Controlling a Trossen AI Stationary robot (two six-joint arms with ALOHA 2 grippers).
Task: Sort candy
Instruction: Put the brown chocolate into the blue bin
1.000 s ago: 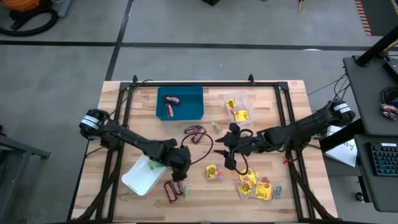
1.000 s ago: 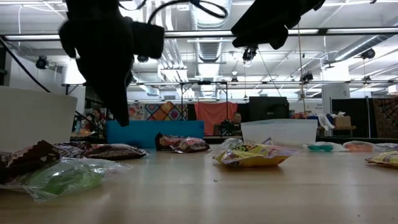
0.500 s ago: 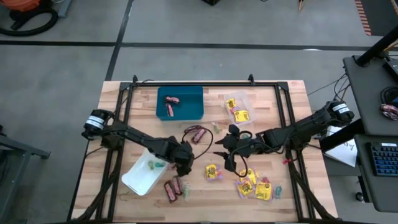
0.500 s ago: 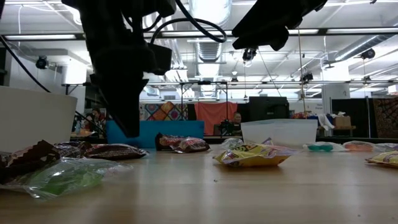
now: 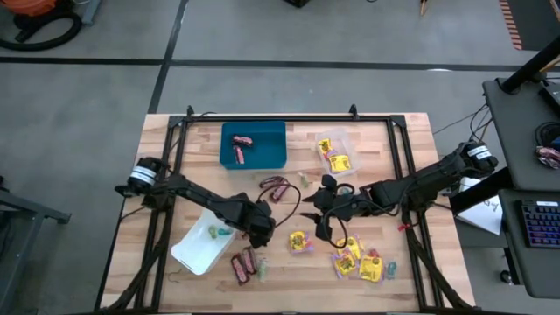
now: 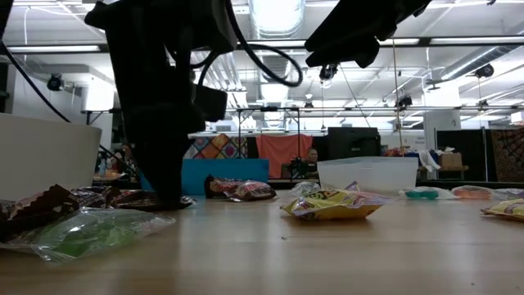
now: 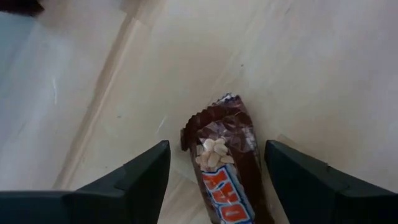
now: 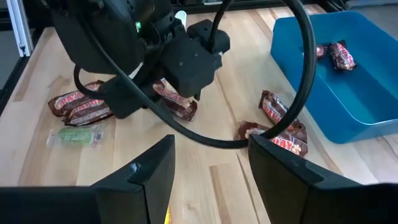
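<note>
Step in hand: picking one brown-red mini bar [image 7: 225,163] from the tabletop [image 5: 411,166] with my left end effector [image 5: 259,234], I judge.
Left end effector state: my two fingers [image 7: 127,180] stand wide apart and hold nothing; the bar shows in the gap between them.
Where the bar lies: flat on the wood, directly under my left end effector, its crimped end pointing away from my wrist. In my wrist view it sits a little nearer to one finger than to the other, not touching either.
How to do it well: I should center the gap over the bar's narrow width first, then go straight down until the fingertips are beside the wrapper, and close slowly. The wrapper looks thin and slippery, so a grip on the crimped end alone could slide off; the middle of the bar is better.
Neighbours: two more mini bars [image 5: 242,265] lie near, just beside the white tray [image 5: 194,249], with a green sweet [image 6: 86,233] close to them. I should not drag these.
Likely goal: the blue tray [image 5: 271,150], which already holds such bars; it is well apart from me.
Right end effector [image 5: 320,219]: it hangs above the tabletop near the yellow packets [image 5: 359,261], fingers open and holding nothing.
</note>
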